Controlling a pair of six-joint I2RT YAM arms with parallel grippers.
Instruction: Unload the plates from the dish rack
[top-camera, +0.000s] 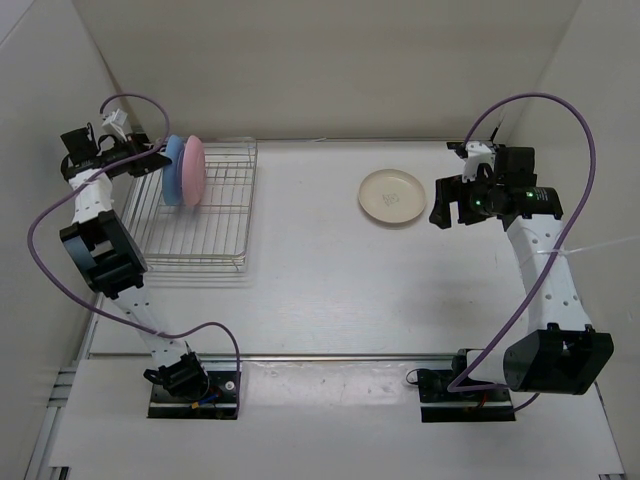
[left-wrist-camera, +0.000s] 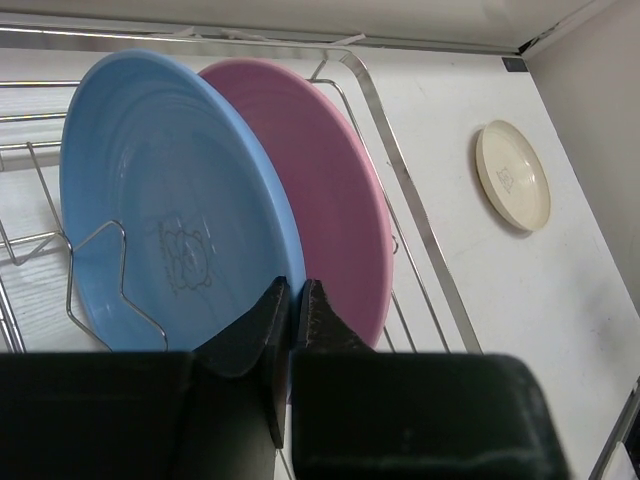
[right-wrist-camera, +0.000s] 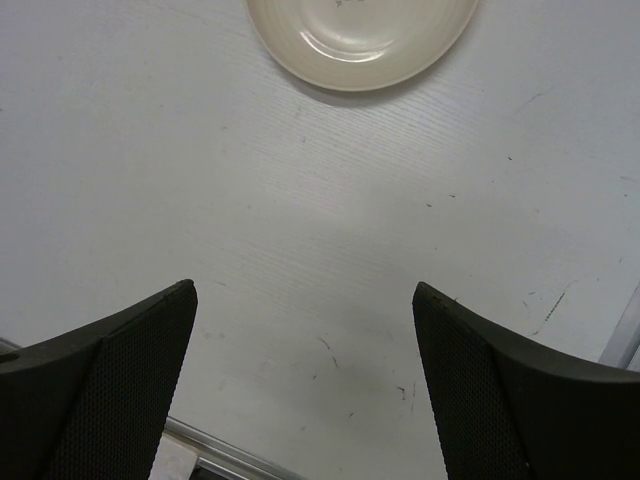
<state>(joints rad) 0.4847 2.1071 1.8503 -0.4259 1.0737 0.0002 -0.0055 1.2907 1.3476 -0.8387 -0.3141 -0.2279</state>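
The blue plate (top-camera: 174, 170) and the pink plate (top-camera: 194, 170) stand on edge side by side at the far left of the silver wire dish rack (top-camera: 210, 250). My left gripper (top-camera: 160, 155) is shut on the blue plate's (left-wrist-camera: 170, 190) rim, one finger on its face and the other between it and the pink plate (left-wrist-camera: 330, 180). The cream plate (top-camera: 392, 197) lies flat on the table to the right of the rack. My right gripper (top-camera: 440, 205) hovers open and empty just right of the cream plate (right-wrist-camera: 360, 30).
The white table (top-camera: 320, 290) is walled on the left, back and right. The rack's raised wire side (left-wrist-camera: 420, 230) runs close by the pink plate. The cream plate also shows in the left wrist view (left-wrist-camera: 513, 176). A metal rail (right-wrist-camera: 220, 455) edges the table.
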